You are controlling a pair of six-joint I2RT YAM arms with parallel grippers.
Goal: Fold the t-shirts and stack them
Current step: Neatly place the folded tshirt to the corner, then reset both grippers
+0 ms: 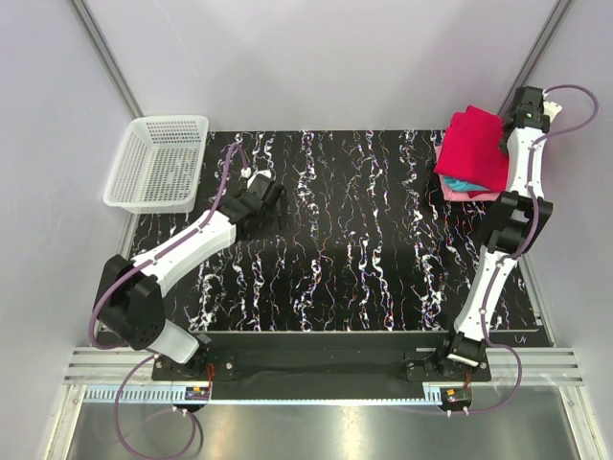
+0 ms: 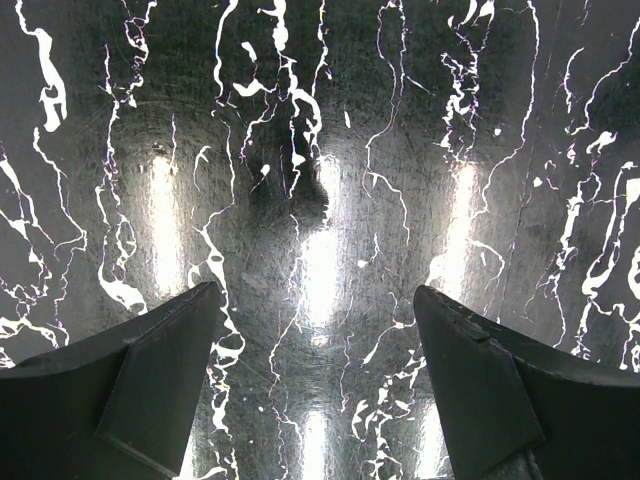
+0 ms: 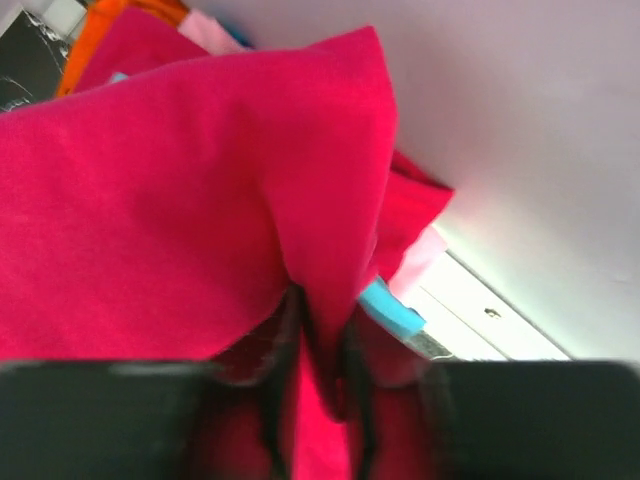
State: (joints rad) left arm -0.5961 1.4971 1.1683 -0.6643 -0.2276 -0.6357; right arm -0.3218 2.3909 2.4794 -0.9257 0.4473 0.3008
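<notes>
A stack of folded t-shirts sits at the table's far right. The bright crimson-red t-shirt [image 1: 474, 142] lies on top, over a cyan t-shirt [image 1: 462, 185] and a pink t-shirt [image 1: 443, 171] whose edges peek out. My right gripper [image 1: 505, 134] is at the stack's right edge, shut on a fold of the crimson t-shirt [image 3: 200, 200], with the cloth pinched at my right gripper [image 3: 322, 350]. Cyan [image 3: 390, 305] and pink [image 3: 420, 255] edges show beneath. My left gripper [image 1: 273, 199] hovers open and empty over the bare table, as the left wrist view [image 2: 318, 330] shows.
A white plastic mesh basket [image 1: 158, 163] stands at the table's far left corner. The black marbled table [image 1: 364, 249] spreads between the arms. Grey walls enclose the back and sides, and the right arm reaches close to the right wall.
</notes>
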